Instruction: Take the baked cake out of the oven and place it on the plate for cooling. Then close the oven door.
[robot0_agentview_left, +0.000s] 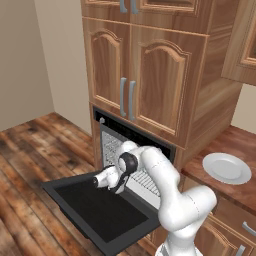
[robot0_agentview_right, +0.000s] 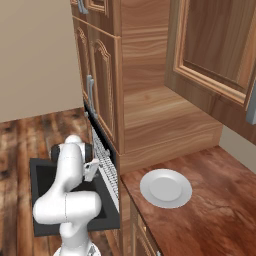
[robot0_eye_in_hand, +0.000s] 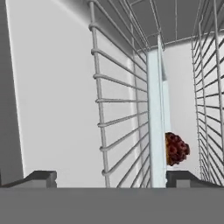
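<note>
the gripper (robot0_eye_in_hand: 111, 178) stood with its jaws wide apart and nothing between them, just above the lowered oven door (robot0_agentview_left: 95, 210). past the fingertips (robot0_eye_in_hand: 41, 177), wire racks (robot0_eye_in_hand: 118, 113) ran into the oven (robot0_agentview_left: 132, 150). the baked cake (robot0_eye_in_hand: 176, 149) sat on a pale tray (robot0_eye_in_hand: 156, 118) seen edge-on. farther right, the white plate (robot0_agentview_right: 165, 187) lay bare on the wooden counter (robot0_agentview_right: 215, 200).

Oven (robot0_agentview_left: 131, 145) layout, door down

The oven door (robot0_agentview_left: 102, 210) lies open before the oven; the cake (robot0_eye_in_hand: 176, 149) sits inside on a tray (robot0_eye_in_hand: 156, 118); the plate (robot0_agentview_left: 226, 167) rests on the tabletop (robot0_agentview_left: 245, 145) to the right.
</note>
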